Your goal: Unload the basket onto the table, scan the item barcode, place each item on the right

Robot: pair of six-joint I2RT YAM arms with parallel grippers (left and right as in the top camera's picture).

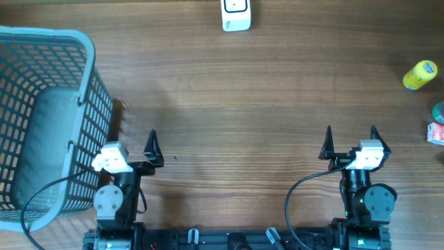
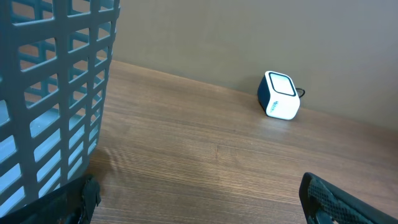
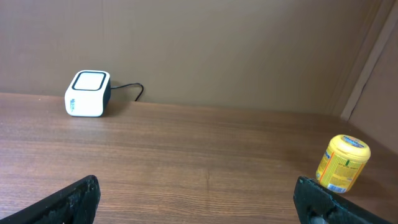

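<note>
Wooden table [image 1: 236,104]: scanner [image 1: 236,14], yellow bottle [image 1: 420,75], basket [image 1: 97,118]

I see the small white cube-shaped barcode scanner [image 1: 236,15] with dark sides sitting flat at the far edge, roughly central, window facing up. Well off to its right, the yellow cylindrical plastic canister [image 1: 420,75] stands upright, its printed label towards me.

Wood-grain table [image 1: 229,90] meets a plain tan wall [image 3: 217,43], evenly lit
</note>
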